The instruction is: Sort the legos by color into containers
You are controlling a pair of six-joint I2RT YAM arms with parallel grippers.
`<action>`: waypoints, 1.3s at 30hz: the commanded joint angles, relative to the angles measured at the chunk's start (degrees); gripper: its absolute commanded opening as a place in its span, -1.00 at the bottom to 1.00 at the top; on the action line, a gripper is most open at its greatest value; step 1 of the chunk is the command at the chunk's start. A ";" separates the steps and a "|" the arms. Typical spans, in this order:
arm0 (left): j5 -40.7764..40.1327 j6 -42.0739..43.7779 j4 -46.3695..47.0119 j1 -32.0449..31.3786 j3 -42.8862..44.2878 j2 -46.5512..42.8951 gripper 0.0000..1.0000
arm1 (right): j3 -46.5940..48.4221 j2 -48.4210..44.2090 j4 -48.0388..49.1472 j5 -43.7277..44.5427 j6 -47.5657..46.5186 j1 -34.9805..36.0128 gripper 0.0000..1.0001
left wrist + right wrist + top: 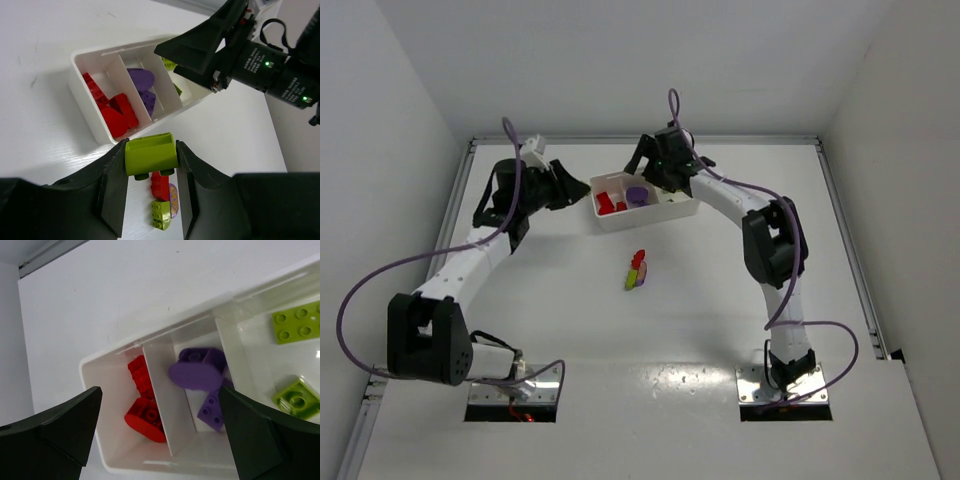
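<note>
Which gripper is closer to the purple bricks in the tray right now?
Right. The right gripper hangs open directly above the purple bricks; the left gripper, shut on a lime green brick, sits beside the tray, off its red-brick end.

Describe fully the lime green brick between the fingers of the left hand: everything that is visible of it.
The lime green brick is smooth, glossy plastic, with a gently curved top face and two stubby bumps on its lower edge. The left hand clamps it by its two sides between black fingers; nothing else touches it. It hangs above the table, close to the white tray but outside its compartments.
</note>
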 commanded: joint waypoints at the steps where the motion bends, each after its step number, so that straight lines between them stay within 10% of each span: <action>1: 1.29 0.33 3.34 -3.55 6.83 6.14 -1.00 | -2.86 -8.49 3.31 3.37 -3.01 -1.81 1.00; 14: 7.36 -3.53 1.86 -15.42 51.98 49.57 -1.00 | -25.36 -46.45 -0.55 18.51 -36.05 -10.60 1.00; 21: 6.39 -1.34 -3.85 -18.86 65.65 62.07 -0.52 | -29.59 -55.43 -7.84 12.19 -42.48 -21.06 1.00; 28: 3.06 1.82 -3.86 -19.38 65.66 61.39 0.85 | -29.59 -55.97 -10.39 3.76 -43.36 -23.97 1.00; 39: -2.48 9.72 -7.90 -14.65 51.18 33.48 1.00 | -36.61 -51.04 -12.26 -17.18 -53.02 -12.82 0.90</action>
